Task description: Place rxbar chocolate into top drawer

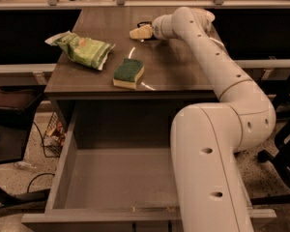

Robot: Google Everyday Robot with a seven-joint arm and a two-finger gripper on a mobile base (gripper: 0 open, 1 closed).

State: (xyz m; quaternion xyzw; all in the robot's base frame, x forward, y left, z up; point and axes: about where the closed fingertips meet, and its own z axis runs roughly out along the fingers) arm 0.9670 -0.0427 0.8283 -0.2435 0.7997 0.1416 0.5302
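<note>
My gripper (140, 32) is low over the far middle of the grey-brown table (183, 74), at the end of the white arm that reaches over from the right. A thin dark shape (145, 23) shows right at the gripper; it may be the rxbar chocolate, but most of it is hidden and I cannot tell if it is held. The top drawer (116, 182) is pulled fully open below the table's front edge. Its grey floor and walls are bare.
A green-topped yellow sponge (128, 73) lies near the table's front middle. A green crinkled snack bag (82, 50) lies at the left. My white arm and base (212, 144) cover the drawer's right side. Cables and a dark chair (9, 124) are on the floor at left.
</note>
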